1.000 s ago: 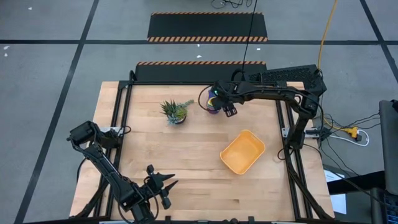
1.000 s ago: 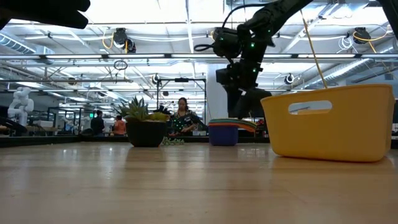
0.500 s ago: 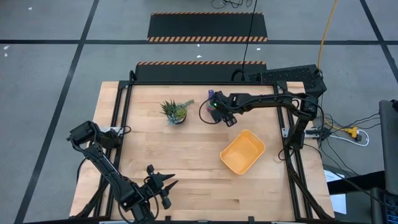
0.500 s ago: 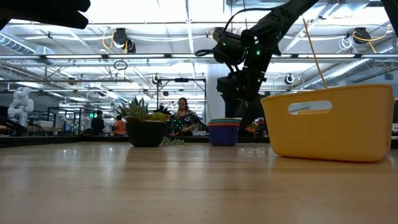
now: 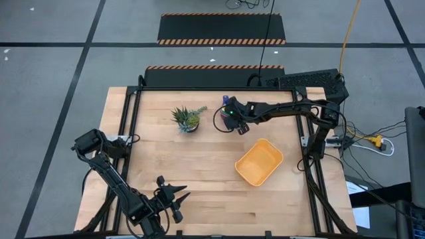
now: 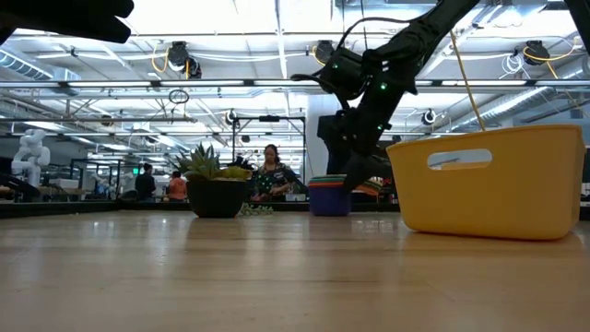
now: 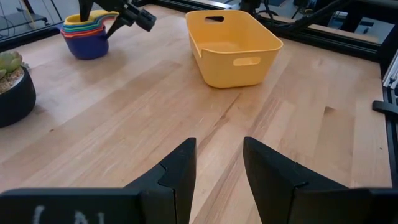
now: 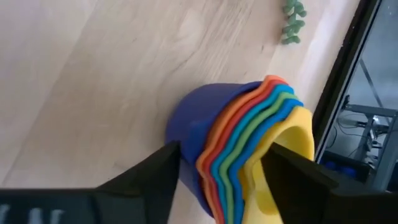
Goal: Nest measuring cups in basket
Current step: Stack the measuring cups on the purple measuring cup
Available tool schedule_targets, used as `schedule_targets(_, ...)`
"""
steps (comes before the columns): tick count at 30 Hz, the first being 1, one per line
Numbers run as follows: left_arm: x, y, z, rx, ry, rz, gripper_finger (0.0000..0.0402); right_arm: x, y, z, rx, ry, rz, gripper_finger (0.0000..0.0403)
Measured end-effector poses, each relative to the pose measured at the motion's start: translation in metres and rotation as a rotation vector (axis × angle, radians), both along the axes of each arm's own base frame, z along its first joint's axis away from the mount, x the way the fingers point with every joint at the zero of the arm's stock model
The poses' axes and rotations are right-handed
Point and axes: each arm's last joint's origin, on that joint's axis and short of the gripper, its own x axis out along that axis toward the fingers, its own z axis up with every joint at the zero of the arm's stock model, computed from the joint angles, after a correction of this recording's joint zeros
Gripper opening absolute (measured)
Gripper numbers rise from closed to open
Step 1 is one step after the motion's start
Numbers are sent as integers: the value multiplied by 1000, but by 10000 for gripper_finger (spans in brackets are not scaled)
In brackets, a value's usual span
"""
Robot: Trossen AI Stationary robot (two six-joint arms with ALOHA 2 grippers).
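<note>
The measuring cups stand nested in one stack, dark blue outermost and yellow innermost, on the table's far middle. Their handles fan out toward my right gripper, which is open. It comes slanting down from the table's right, one finger on either side of the handles; whether a finger touches them I cannot tell. The orange-yellow basket rests on its base, nearer and to the right. My left gripper waits open at the near left.
A small potted plant stands left of the cups. Bare wood lies between the cups and the basket and across the table's near half. Black frame rails run along the far and side edges. People show in the room beyond the table.
My right gripper has come down from above the stack and tipped toward level, ending low beside the cups with its fingers around their handles. The cups and the basket have stayed where they were.
</note>
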Motion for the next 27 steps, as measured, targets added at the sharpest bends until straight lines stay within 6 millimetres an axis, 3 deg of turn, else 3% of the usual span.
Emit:
schedule_targets(5,0,0,0,-1,0,0,136,0,0,0,4,-6,-6,149)
schedule_targets(15,-1,-1,0,-2,0,-4,136,0,0,0,9,-12,-18,62)
schedule_targets(20,-1,-1,0,-3,-1,-3,136,0,-1,0,-9,0,10,63)
schedule_targets(27,-1,-1,0,-5,-2,-3,136,6,-5,6,-112,-47,-11,189)
